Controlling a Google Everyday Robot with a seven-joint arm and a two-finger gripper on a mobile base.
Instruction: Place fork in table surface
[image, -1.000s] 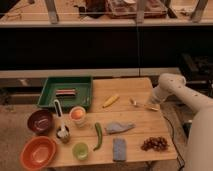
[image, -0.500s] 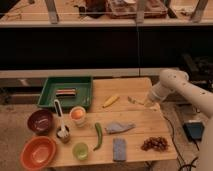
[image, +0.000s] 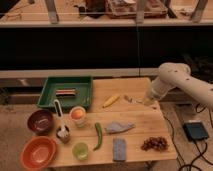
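One fork (image: 131, 99) lies on the table surface (image: 137, 119) beside one claw (image: 148, 102), gripper shut

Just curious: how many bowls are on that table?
2: dark brown bowl at the left edge, orange bowl at the front-left corner. The gripper is at the right, by the fork.

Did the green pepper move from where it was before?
No. The green pepper still lies just right of the small green cup, same as before. The gripper hangs by the fork near the table's right edge.
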